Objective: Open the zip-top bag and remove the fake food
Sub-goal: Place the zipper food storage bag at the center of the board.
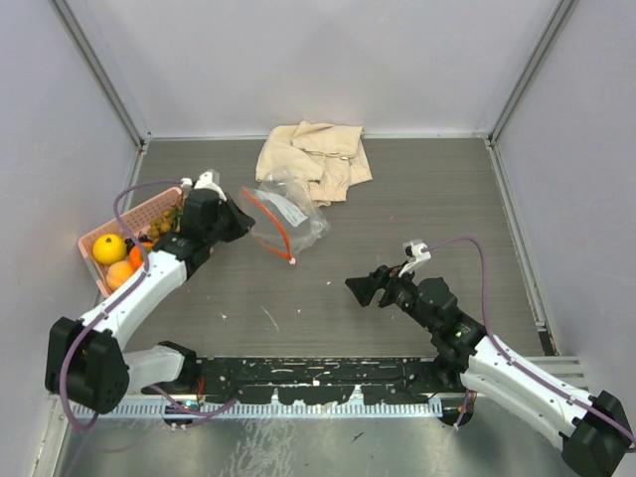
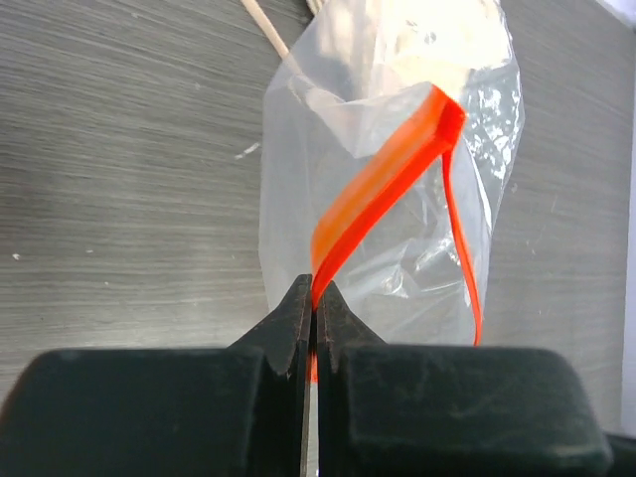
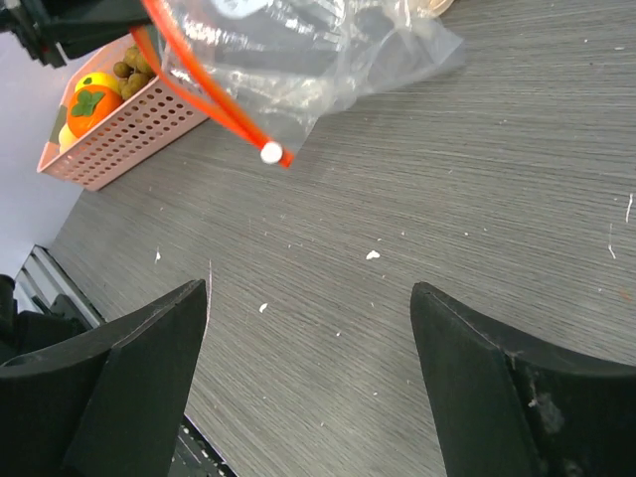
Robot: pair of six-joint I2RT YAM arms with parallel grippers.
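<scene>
The clear zip-top bag point(image 1: 283, 217) with its orange-red zip strip point(image 2: 383, 184) hangs from my left gripper over the table's middle left; it looks empty and its mouth gapes. My left gripper point(image 1: 238, 221) is shut on the middle of one side of the zip strip, seen pinched between its fingers point(image 2: 298, 318). The bag also shows in the right wrist view point(image 3: 288, 60), with a white slider point(image 3: 270, 152) at the strip's end. My right gripper point(image 1: 370, 287) is open and empty above bare table, to the bag's right and nearer. The fake food point(image 1: 114, 260) lies in the pink basket: orange fruits, a yellow lemon, a tan berry cluster point(image 3: 134, 65).
The pink mesh basket point(image 1: 147, 209) stands at the left wall, just behind my left arm. A crumpled beige cloth point(image 1: 313, 154) lies at the back, touching the bag's far side. Grey walls close in the table on three sides.
</scene>
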